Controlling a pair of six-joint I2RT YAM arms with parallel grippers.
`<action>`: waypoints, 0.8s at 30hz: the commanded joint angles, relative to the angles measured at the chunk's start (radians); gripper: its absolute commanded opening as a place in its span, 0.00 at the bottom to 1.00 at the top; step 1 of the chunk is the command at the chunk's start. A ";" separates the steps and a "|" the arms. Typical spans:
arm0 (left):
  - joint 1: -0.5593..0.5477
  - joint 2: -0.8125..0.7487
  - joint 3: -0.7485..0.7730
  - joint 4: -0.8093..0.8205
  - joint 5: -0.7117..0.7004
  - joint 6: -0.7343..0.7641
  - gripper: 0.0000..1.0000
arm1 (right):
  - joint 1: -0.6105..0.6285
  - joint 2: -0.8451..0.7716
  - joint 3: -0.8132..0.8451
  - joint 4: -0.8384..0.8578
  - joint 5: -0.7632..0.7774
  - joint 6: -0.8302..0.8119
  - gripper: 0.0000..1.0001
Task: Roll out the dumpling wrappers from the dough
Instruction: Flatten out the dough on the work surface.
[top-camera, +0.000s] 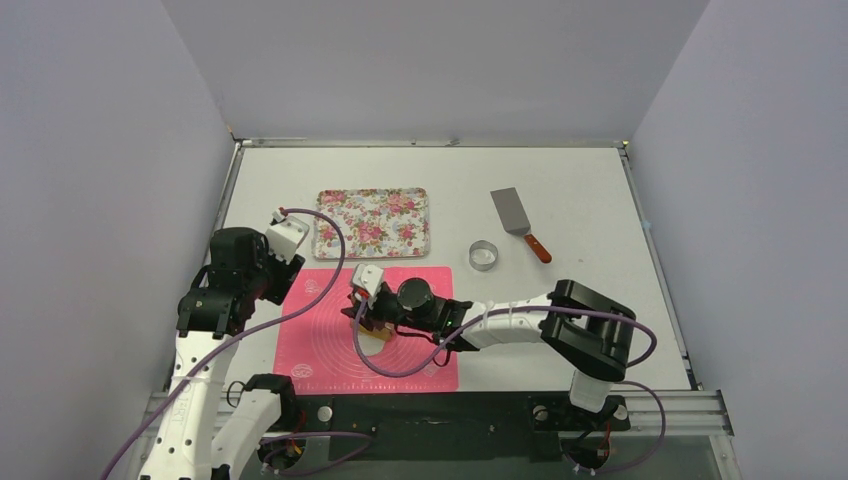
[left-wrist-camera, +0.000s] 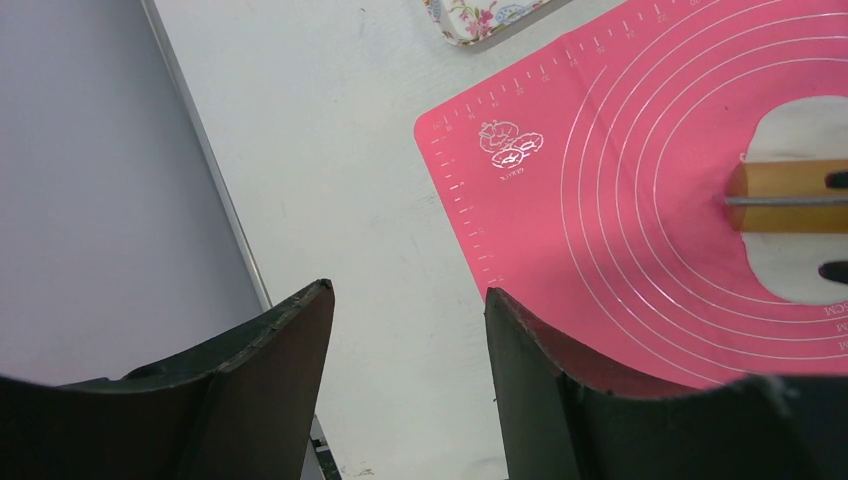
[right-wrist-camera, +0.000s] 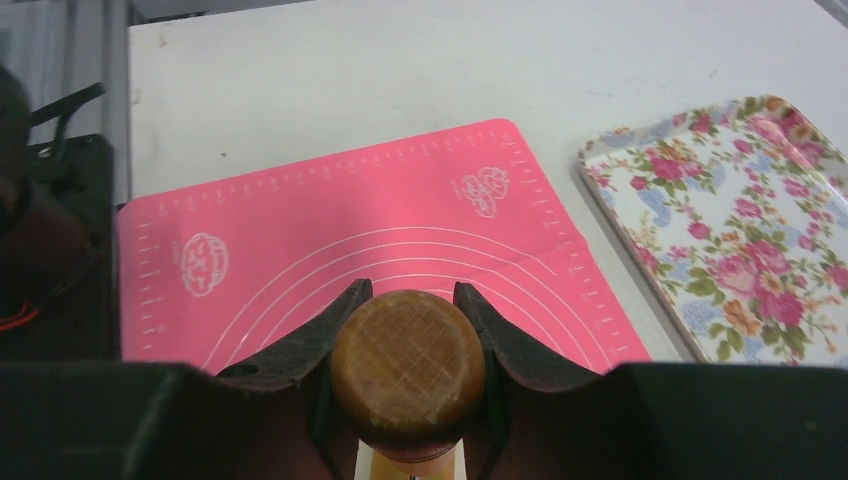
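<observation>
Table (top-camera: 560, 180): white, and it carries everything else.
Mat (top-camera: 320, 345): pink, at the near edge between the arms. It seems to lie loose, so a hard push of the pin could drag or ruck it.
Tray (top-camera: 372, 222): floral, just beyond the mat. No disc shows on it.
Left claw (left-wrist-camera: 405, 295): spread wide and holding nothing, over bare table beside the mat's corner. It is well apart from the dough, so nothing steadies the mat if it slides.
Right claw (right-wrist-camera: 411, 290): partly closed, its fingers clamped on both sides of the pin's round wooden handle.
Dough (left-wrist-camera: 800, 125): a flat white sheet near the mat's middle, under the pin. No cut wrapper is visible. Uneven pressure could thin one side, tear it, or make it stick and lift with the pin.
Pin (right-wrist-camera: 408, 370): lies across the dough. It is held by one handle only, so it may twist in the grip and roll crooked off the sheet.
Spatula (top-camera: 515, 212): far right, well apart.
Ring (top-camera: 484, 255): near the spatula, untouched.
</observation>
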 joint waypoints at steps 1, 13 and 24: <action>0.006 -0.011 0.047 0.006 0.006 0.006 0.55 | 0.043 0.032 -0.114 -0.308 -0.261 -0.004 0.00; 0.006 0.002 0.048 0.003 0.017 0.002 0.55 | -0.069 0.019 -0.091 -0.309 -0.141 0.022 0.00; 0.006 -0.006 0.031 0.002 0.035 0.008 0.55 | 0.012 0.016 -0.094 -0.345 -0.238 -0.093 0.00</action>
